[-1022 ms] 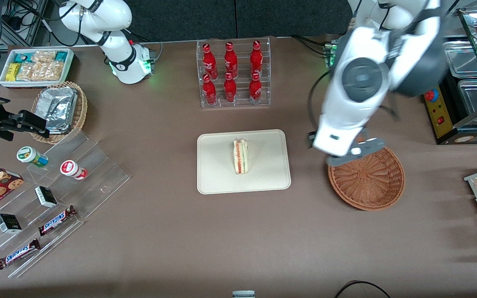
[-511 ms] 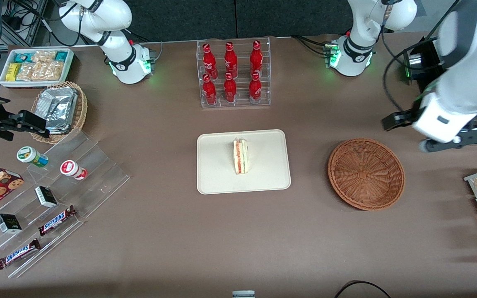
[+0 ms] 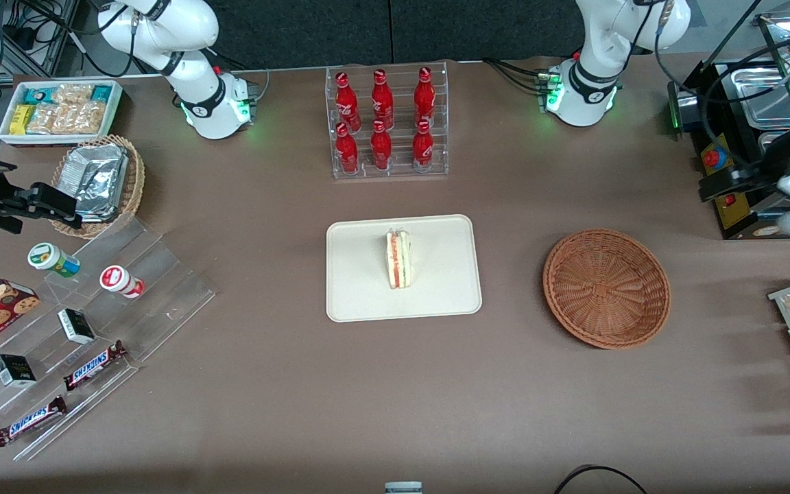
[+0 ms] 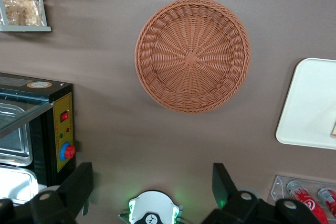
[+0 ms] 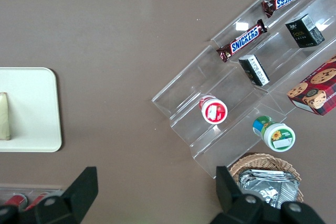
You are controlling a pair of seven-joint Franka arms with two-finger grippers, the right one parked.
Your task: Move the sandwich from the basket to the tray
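One sandwich (image 3: 399, 259) stands on its edge near the middle of one cream tray (image 3: 354, 288), its red and green filling facing the front camera. One reddish-brown wicker basket (image 3: 606, 288) sits beside the tray toward the working arm's end of the table, well apart from it, holding nothing. The left arm's gripper (image 4: 152, 184) hangs high above the table, farther from the front camera than the basket, near a black box with a red button (image 3: 721, 180); its two fingers (image 4: 81, 182) are spread wide with nothing between them. Six red bottles (image 3: 382, 120) stand in a clear rack, farther from the front camera than the tray. Two Snickers bars (image 3: 93, 365) lie on clear steps toward the parked arm's end.
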